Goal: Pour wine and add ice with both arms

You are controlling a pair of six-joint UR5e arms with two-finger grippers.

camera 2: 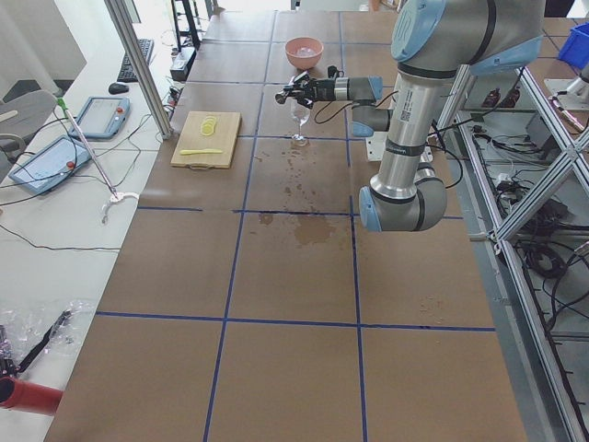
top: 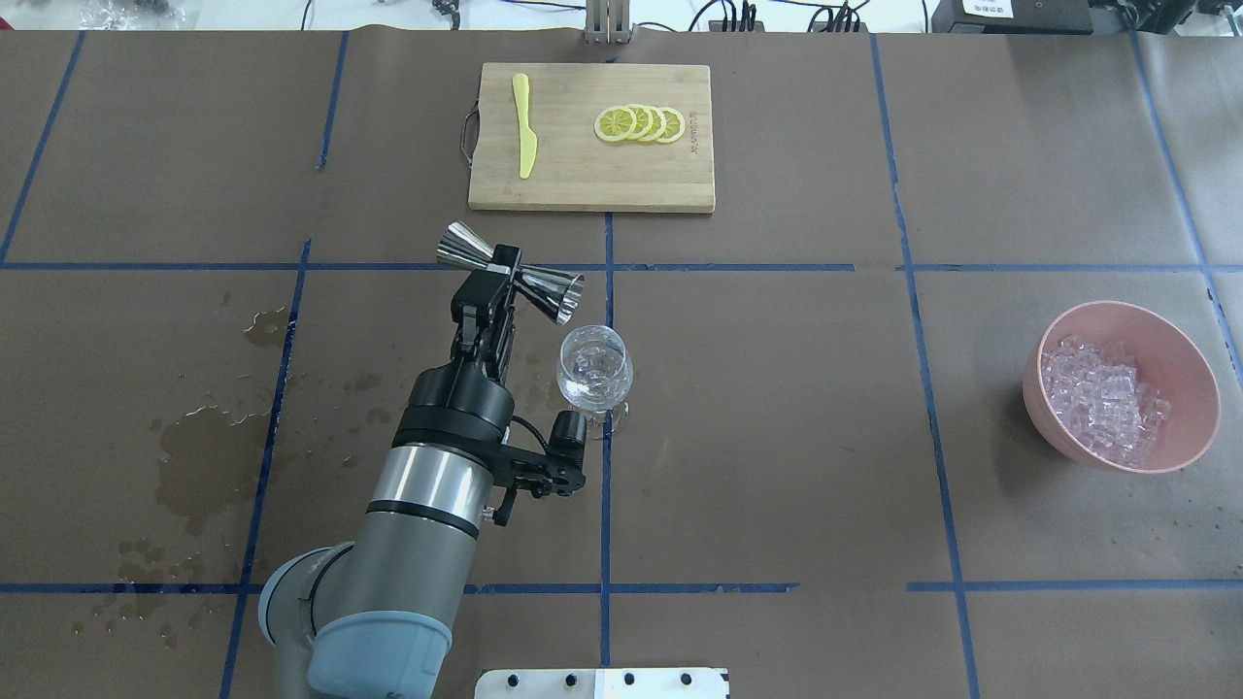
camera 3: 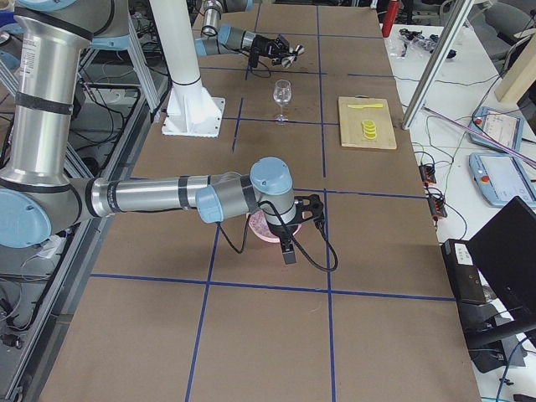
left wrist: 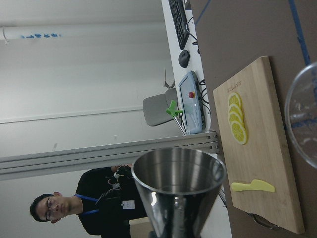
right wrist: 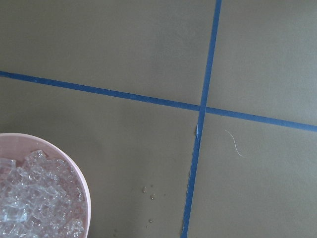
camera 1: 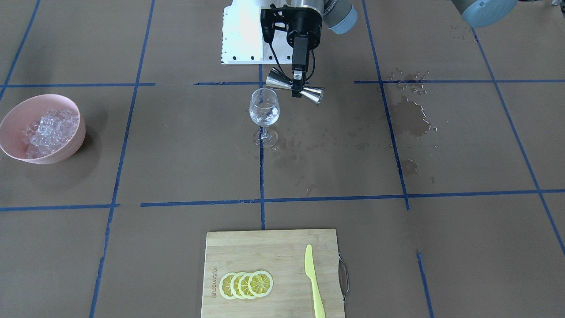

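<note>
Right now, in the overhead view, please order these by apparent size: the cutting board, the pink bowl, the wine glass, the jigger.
1. cutting board
2. pink bowl
3. jigger, going by length; it hangs nearer the camera
4. wine glass

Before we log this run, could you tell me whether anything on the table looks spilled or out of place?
Yes: liquid is spilled on the brown table cover, a dark wet patch with scattered drops on the robot's left of the wine glass. Nothing else looks askew.
</note>
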